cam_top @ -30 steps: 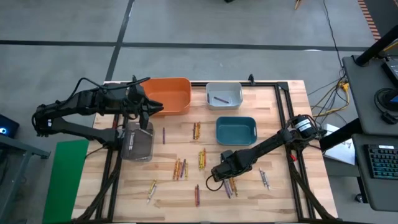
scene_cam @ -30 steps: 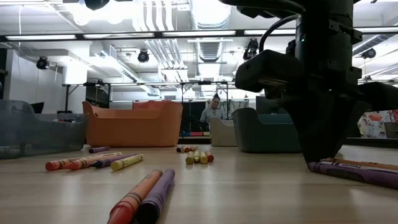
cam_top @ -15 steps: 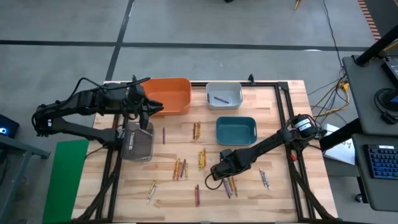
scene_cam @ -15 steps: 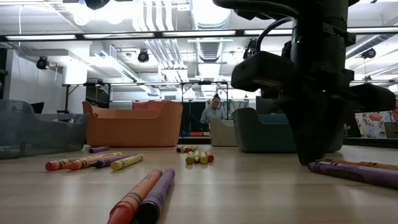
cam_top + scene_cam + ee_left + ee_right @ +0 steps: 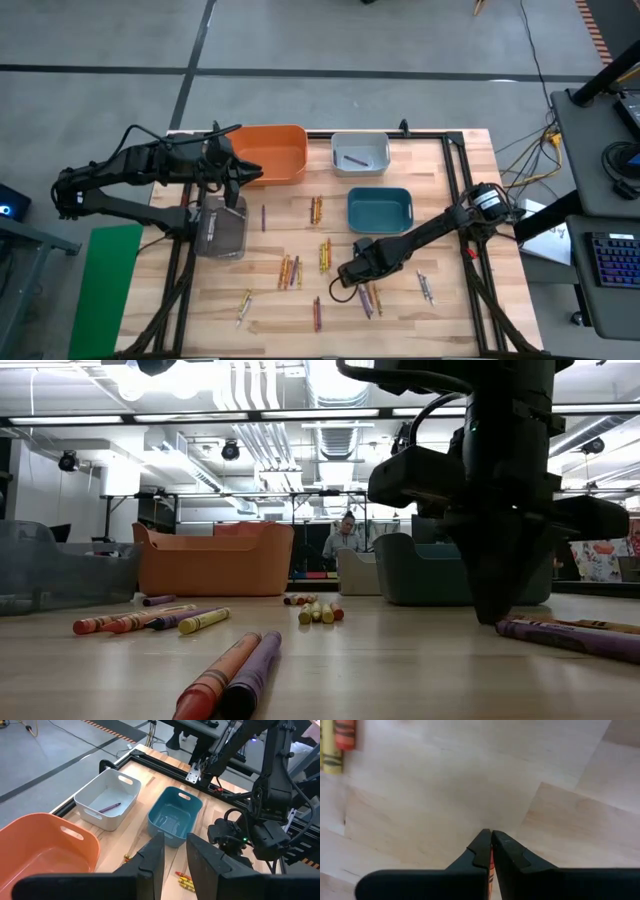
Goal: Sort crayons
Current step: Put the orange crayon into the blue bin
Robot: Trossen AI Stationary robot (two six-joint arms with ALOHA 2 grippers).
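Several crayons lie loose on the wooden table: a pair [image 5: 316, 209], a yellow-orange group [image 5: 325, 253], another group [image 5: 289, 271], purple ones [image 5: 370, 300] and one purple crayon in the white bin [image 5: 355, 158]. My right gripper [image 5: 345, 278] points down at the table's near middle, shut on an orange crayon [image 5: 490, 865]. My left gripper [image 5: 235, 178] hangs at the far left by the orange bin [image 5: 275, 152], open and empty, its fingers [image 5: 152, 857] apart in the left wrist view. My right gripper pinches an orange crayon between its two fingers; only a thin strip of it [image 5: 490, 867] shows in the slit between them. The fingers come from above, pointing down. Which part of the crayon they have, and whether it is off the table, cannot be told.
A white bin [image 5: 360, 140] and a teal bin [image 5: 380, 195] stand at the far middle, a grey see-through bin [image 5: 222, 232] at the left. Purple crayons [image 5: 570, 635] lie right beside my right gripper. A person shows far off in the room [image 5: 345, 538].
My right gripper has barely moved, staying low over the wood and away from the purple crayons beside it.
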